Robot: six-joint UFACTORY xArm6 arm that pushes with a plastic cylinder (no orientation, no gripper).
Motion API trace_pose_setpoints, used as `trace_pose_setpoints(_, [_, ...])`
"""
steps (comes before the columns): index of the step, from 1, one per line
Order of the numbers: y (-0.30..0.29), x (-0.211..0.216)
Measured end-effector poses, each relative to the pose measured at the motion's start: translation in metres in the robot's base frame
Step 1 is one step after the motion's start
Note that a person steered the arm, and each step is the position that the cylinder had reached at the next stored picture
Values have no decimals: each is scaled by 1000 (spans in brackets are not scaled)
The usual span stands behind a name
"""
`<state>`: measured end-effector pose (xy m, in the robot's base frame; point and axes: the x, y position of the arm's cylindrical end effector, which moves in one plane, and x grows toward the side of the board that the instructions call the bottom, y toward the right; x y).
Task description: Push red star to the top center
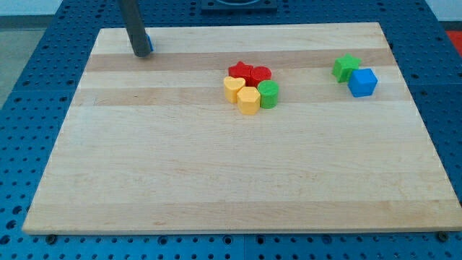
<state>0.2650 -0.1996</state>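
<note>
Your tip had no hand, sat far left of the red star, whose touching neighbours risked being shoved along.

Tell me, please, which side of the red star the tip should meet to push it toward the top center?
Meet the red star on its lower edge. It sits packed against a second red block with two yellow blocks just below, so space there is tight. My tip stands far off at the view's top left.

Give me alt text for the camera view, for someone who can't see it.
A red star sits in a central cluster with a red block, two yellow blocks and a green one; my tip is far off, top left.
</note>
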Motion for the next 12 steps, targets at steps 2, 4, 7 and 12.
trace_pose_setpoints(2, [-3, 0])
trace_pose_setpoints(4, [0, 47])
trace_pose_setpoints(7, [110, 104])
trace_pose_setpoints(12, [216, 79])
